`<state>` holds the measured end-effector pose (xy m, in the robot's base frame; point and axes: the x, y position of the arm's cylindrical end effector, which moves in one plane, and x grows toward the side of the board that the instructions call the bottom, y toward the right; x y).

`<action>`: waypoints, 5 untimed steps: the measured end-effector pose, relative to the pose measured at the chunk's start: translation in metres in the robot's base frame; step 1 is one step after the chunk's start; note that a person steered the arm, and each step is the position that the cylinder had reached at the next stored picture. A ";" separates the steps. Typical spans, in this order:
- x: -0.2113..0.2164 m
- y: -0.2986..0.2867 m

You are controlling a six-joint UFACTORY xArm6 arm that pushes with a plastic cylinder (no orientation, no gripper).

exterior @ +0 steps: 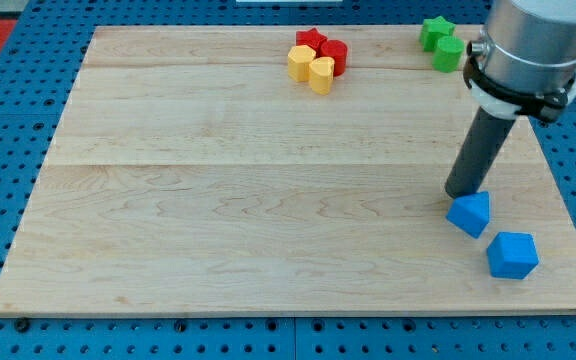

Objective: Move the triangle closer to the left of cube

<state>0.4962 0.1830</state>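
Note:
A blue triangle block (469, 213) lies on the wooden board (248, 200) near the view's right edge. A blue cube (512, 255) sits just below and to the right of it, a small gap apart. My tip (462, 193) rests at the triangle's upper left edge, touching or almost touching it. The dark rod rises from there to the arm's grey body at the view's top right.
A cluster of a red star (311, 41), a red block (334, 55), a yellow hexagon (299, 63) and a yellow heart (321, 74) sits at the top middle. A green star (434, 31) and a green block (448, 54) lie at the top right, next to the arm.

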 end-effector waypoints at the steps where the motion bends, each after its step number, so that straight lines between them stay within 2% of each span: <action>1: 0.021 -0.001; 3: 0.015 -0.001; 5: -0.158 0.034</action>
